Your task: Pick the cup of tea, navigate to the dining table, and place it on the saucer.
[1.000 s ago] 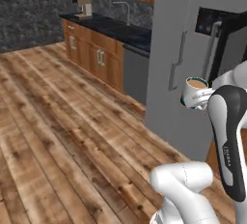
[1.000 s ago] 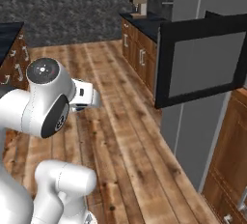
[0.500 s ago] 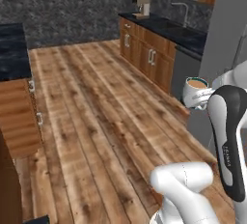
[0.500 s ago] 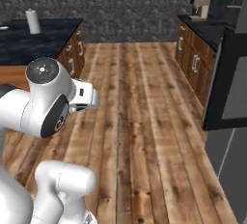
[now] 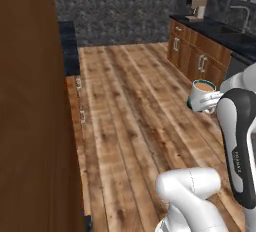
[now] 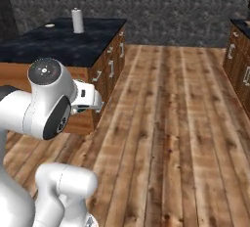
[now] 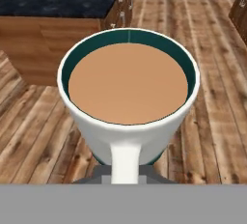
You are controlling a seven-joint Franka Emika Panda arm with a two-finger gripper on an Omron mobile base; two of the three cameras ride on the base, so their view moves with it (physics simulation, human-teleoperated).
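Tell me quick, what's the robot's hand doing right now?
Gripper: closed, holding the cup of tea above the floor.

On the dining table, the paper-towel roll stands near the far edge, the saucer just left of it. The cup of tea hangs above the floor, right of the table.

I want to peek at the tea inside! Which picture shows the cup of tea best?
The hand view: the cup of tea sits big in the middle, looking down at a slant onto the brown liquid, its handle toward the camera. The left base view shows the cup small, from the side, held up over the wooden floor.
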